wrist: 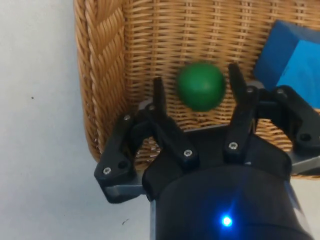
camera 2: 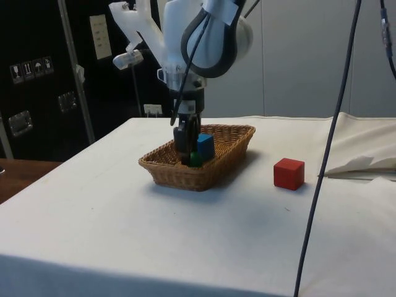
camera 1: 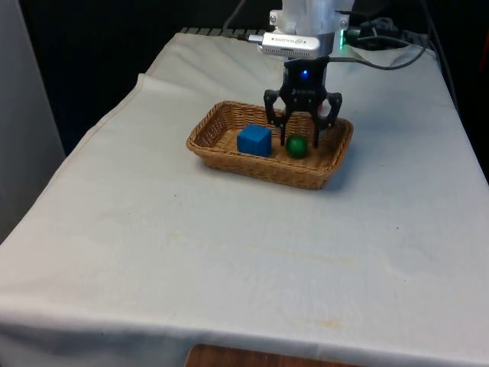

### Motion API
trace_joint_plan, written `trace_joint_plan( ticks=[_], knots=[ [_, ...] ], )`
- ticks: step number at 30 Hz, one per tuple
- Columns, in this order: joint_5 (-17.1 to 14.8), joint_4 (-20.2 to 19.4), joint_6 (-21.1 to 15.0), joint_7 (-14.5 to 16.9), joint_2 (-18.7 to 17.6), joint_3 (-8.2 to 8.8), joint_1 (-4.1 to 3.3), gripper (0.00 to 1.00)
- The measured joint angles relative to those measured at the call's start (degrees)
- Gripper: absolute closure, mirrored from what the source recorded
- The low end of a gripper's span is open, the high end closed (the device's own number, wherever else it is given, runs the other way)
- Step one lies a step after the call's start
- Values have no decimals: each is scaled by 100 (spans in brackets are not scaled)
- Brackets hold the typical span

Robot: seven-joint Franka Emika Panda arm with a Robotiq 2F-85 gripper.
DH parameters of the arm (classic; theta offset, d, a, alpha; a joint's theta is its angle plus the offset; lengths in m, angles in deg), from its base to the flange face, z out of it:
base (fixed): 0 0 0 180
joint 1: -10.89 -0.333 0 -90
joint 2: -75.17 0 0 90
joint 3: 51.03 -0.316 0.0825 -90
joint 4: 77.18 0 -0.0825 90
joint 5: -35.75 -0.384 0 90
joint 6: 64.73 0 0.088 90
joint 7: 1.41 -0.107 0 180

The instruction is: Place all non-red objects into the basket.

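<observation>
Poised low over the wicker basket [camera 1: 229, 113], black two-finger gripper [camera 1: 302, 131] with fingers slightly apart and pinching nothing. Between and just below the fingertips, in the wrist view, a green ball [wrist: 201, 85] resting free on the woven floor, clear of both pads. Just beside it, toward the front view's left, a blue cube [camera 1: 254, 141], also inside the basket. Out on the white cloth [camera 1: 229, 252], well apart from the basket in the side view, 1 red cube [camera 2: 289, 173], rightly left where it is. By the look of things, both non-red objects home and the job as good as done.

Likely light, hard and smooth, that ball: prone to roll at a nudge on the ribbed weave and to squirt out of a lopsided pinch. Best taken, if taken again, across its widest girth, pads level on opposite sides, with a modest squeeze. Blue cube probably light and rigid too, with flat faces offering a surer hold: 2 opposite sides, square to the pads, away from the corners. Basket itself stiff but light, apt to slide on the cloth if a finger catches its braided rim. Not fragile, any of it, on this showing.
</observation>
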Motion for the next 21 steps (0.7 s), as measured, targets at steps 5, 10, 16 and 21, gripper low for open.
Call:
trace_joint_plan(
  ticks=[5, 10, 16, 21],
  knots=[
    [0, 0, 0, 0, 0, 0, 0, 27],
    [0, 6, 0, 0, 0, 0, 0, 0],
    [0, 17, 0, -6, 6, 6, 0, 0],
    [0, 109, 155, -63, 132, 17, 0, 0]
  ],
)
